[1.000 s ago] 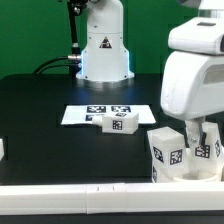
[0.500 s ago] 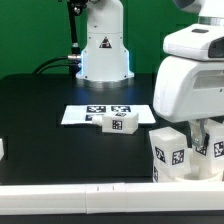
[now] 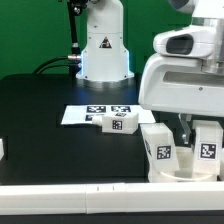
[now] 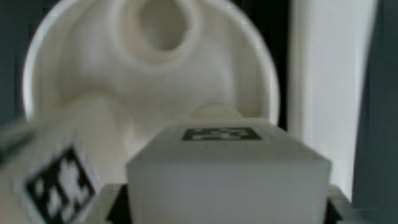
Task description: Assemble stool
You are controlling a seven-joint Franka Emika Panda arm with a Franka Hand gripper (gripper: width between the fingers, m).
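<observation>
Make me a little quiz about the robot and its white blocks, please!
1. True or false: the gripper hangs over the exterior view's left side of the table.
2. What colour is the table top? A green, B black, C white.
3. Fill in the gap: the stool leg next to the marker board carries a black-and-white square ____.

Key: 1 false, the gripper is on the exterior view's right side. 2 B. 3 tag.
</observation>
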